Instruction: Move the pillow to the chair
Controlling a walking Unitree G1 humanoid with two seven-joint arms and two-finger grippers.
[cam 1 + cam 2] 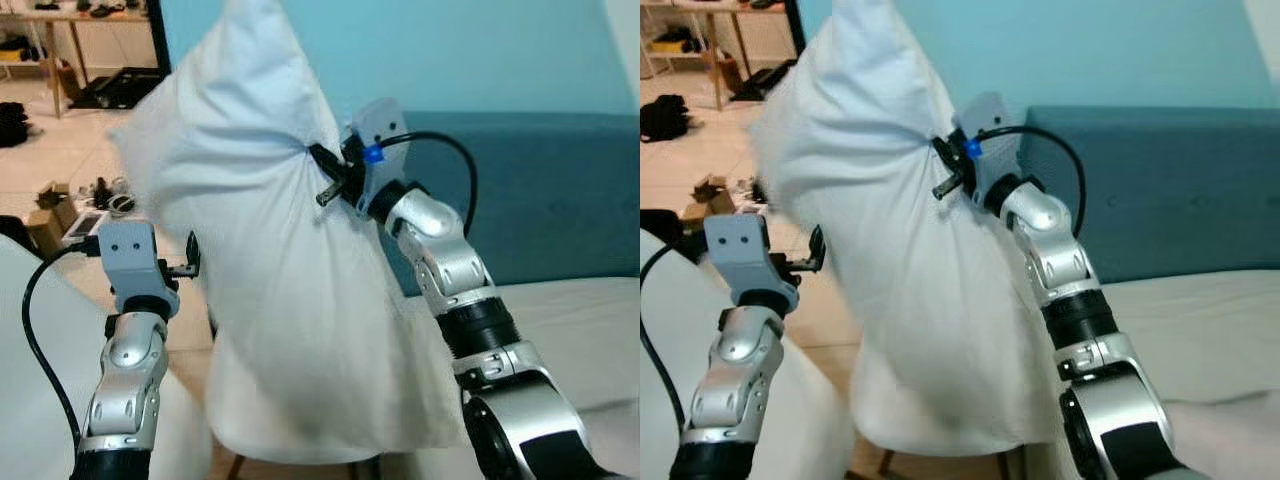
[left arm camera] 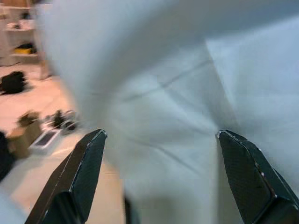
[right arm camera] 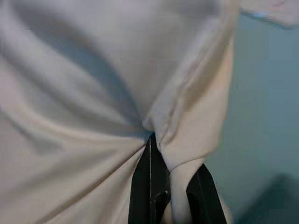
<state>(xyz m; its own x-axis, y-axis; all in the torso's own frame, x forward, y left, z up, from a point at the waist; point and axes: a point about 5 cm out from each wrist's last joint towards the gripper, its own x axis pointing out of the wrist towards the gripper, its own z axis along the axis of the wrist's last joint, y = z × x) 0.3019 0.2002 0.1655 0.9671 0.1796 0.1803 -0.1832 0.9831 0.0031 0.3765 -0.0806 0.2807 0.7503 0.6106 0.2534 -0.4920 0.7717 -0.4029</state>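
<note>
A big white pillow [image 1: 270, 280] hangs upright in front of me, its cloth bunched at one side. There my right gripper [image 1: 322, 175] is shut on a pinch of the fabric, and the right wrist view shows the black fingers [image 3: 150, 186] clamped on that fold. My left gripper [image 1: 191, 256] is open, low beside the pillow's left edge. In the left wrist view its fingers [image 2: 79, 177] stand wide apart with the pillow [image 2: 187, 116] just ahead of them. Thin dark legs [image 1: 233, 466] show under the pillow's lower end; what they carry is hidden.
A teal sofa back [image 1: 560, 190] and a white cushioned seat [image 1: 590, 330] lie to the right. A white rounded surface [image 1: 25, 400] sits at the lower left. Boxes and clutter [image 1: 60, 210] lie on the tiled floor, with a wooden table [image 1: 60, 30] beyond.
</note>
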